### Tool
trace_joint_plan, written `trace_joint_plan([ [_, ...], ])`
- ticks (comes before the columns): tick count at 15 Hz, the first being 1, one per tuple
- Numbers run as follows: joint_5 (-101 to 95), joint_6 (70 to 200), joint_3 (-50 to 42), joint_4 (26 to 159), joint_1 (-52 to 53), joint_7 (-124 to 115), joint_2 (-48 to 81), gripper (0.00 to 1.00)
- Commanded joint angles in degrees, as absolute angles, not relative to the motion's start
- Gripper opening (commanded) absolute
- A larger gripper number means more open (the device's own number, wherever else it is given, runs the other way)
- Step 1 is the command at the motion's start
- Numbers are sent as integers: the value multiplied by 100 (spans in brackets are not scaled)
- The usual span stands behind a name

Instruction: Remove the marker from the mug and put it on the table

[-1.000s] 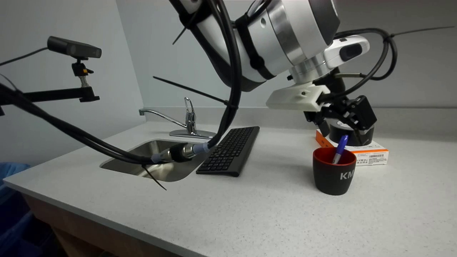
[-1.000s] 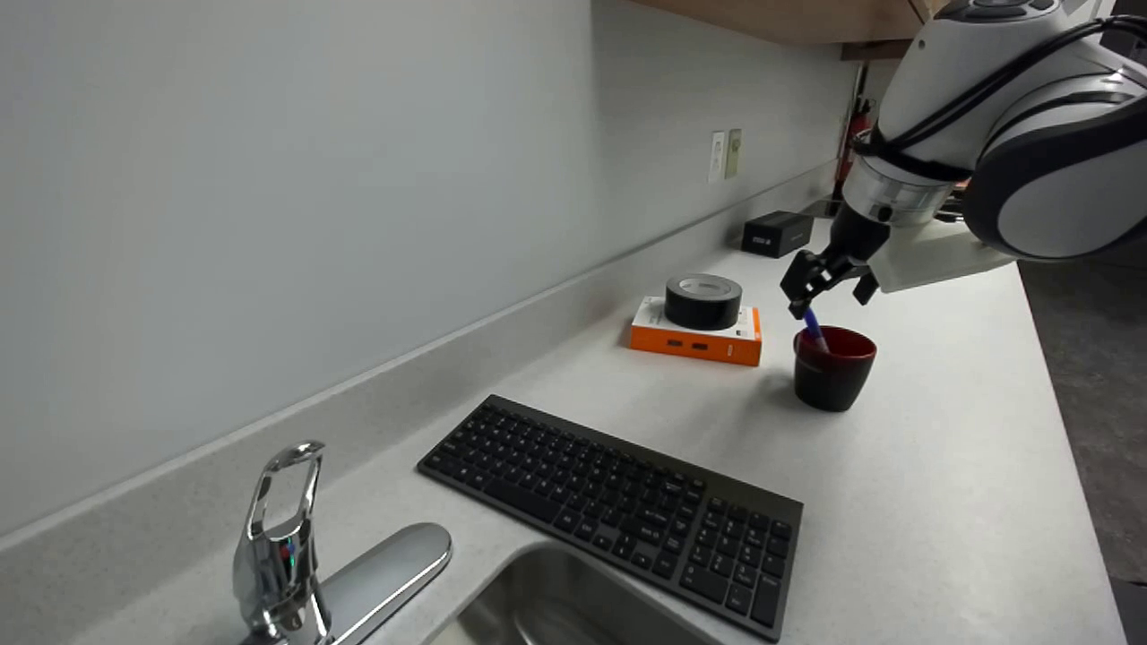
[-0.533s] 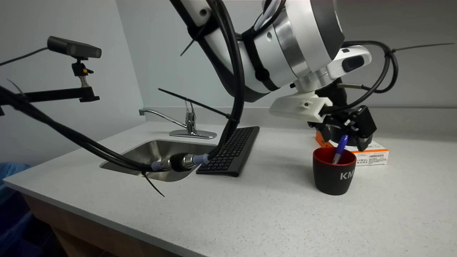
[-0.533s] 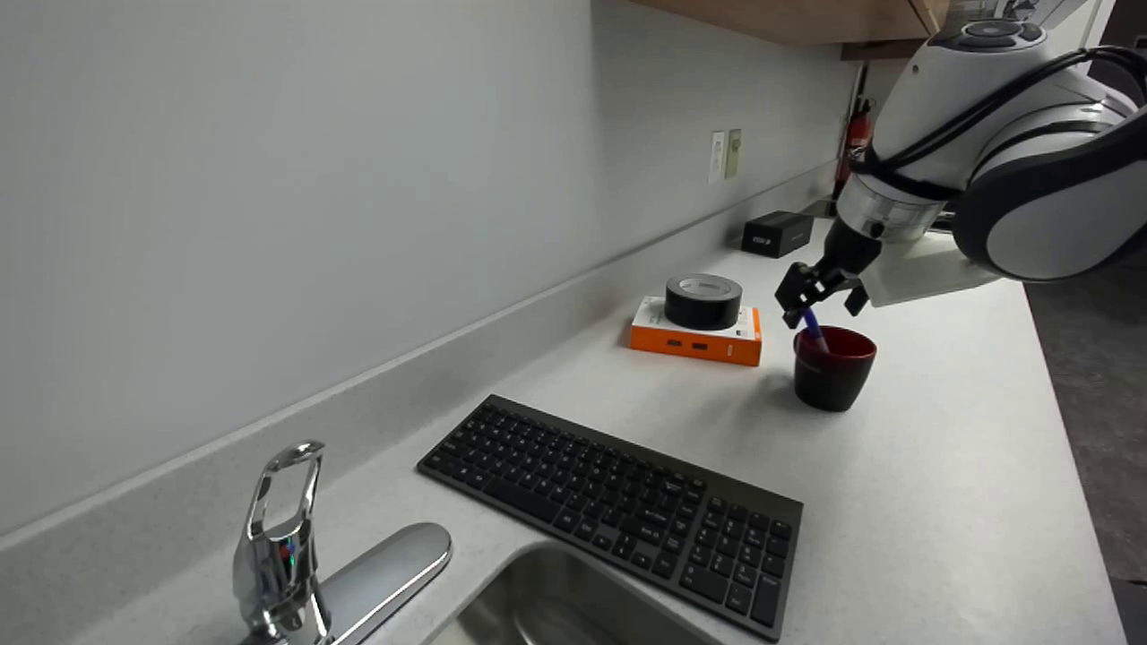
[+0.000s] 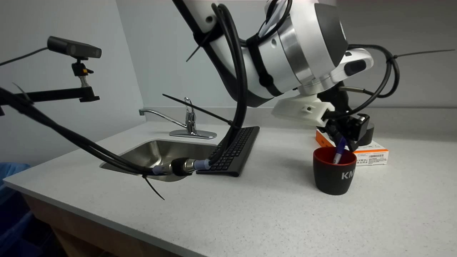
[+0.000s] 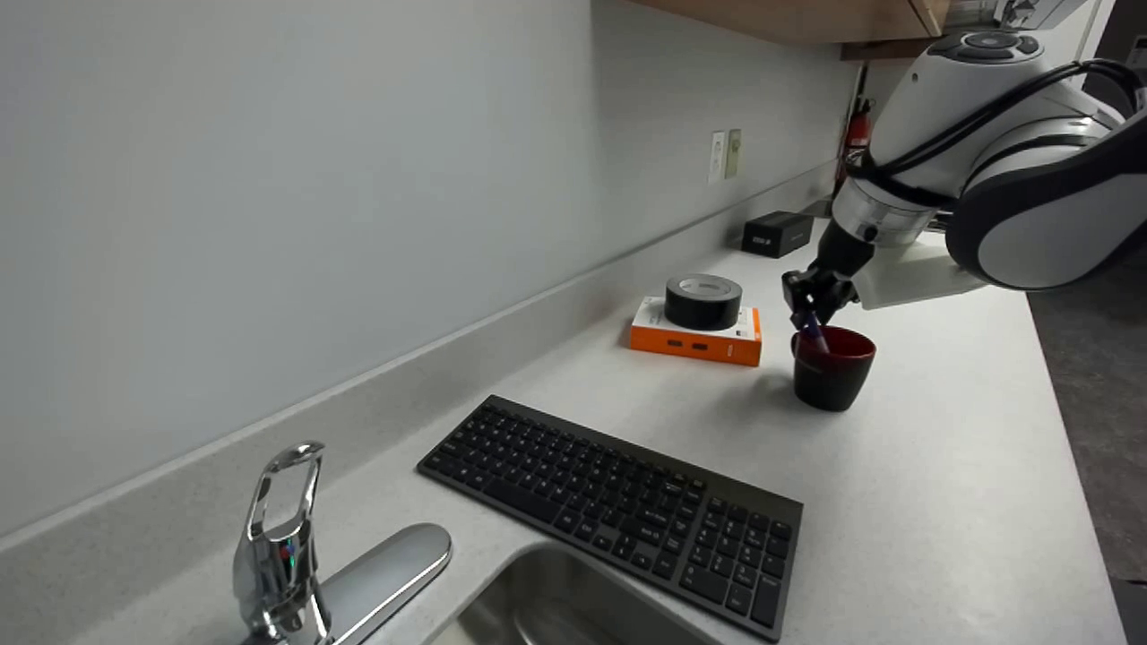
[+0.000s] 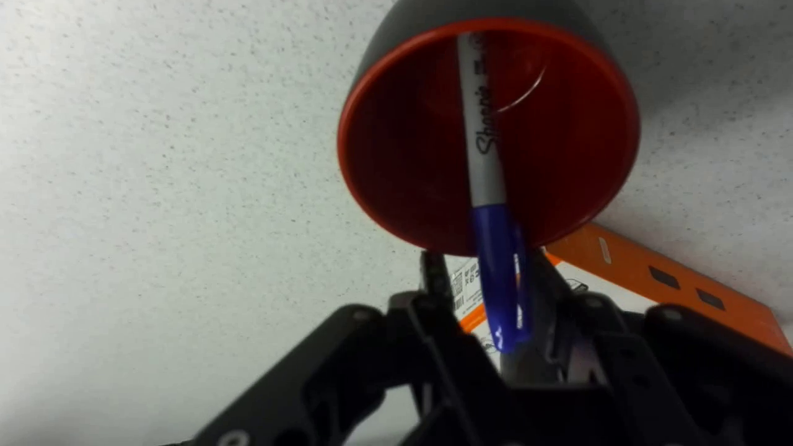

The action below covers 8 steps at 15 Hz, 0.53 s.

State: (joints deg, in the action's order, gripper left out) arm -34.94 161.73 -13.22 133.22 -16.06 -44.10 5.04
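Claw [image 7: 489, 267] has narrowed astride Sharpie marker [image 7: 487, 186], partly spread, gap visible; lifting from mug [image 5: 330, 179] likely awaits pinch.

Blue-capped marker [image 7: 488, 186] aslant in mug [image 5: 331, 179]

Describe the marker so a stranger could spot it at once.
On the speckled countertop stands a black mug with a red inside. The marker leans in it, cap up. Its pale barrel and blue cap set it apart from the mug and black gripper.
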Motion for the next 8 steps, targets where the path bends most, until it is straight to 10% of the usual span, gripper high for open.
trace_joint_plan([
  [1, -3719, 16347, -1363, 13335, -1578, -4656, 486, 4],
  [8, -4042, 16164, -1306, 13728, -1571, -4681, -455, 4],
])
